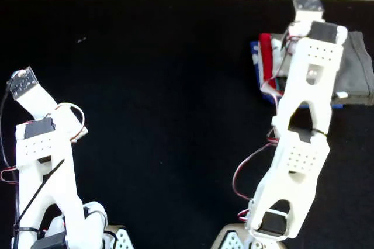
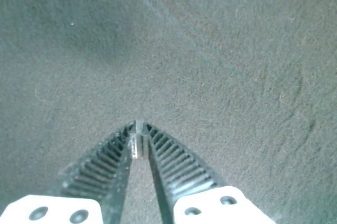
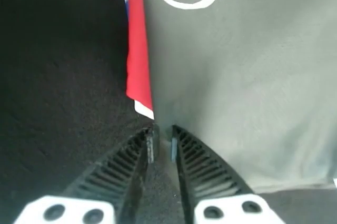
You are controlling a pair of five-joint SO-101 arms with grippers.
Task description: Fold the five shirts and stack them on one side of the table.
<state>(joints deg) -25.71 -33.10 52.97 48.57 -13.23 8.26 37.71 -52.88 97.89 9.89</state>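
We risk our right hand [image 3: 162, 142], narrowly parted at the edge of the grey shirt [image 3: 237, 77], snagging fabric and dragging the stack [image 1: 266, 65] askew.

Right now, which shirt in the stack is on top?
The grey shirt with the white print; the red shirt and blue shirt only peek out from under its edge.

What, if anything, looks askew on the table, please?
Only the shirt stack: under the grey shirt, a red layer and a blue edge stick out on one side, so the pile isn't flush.
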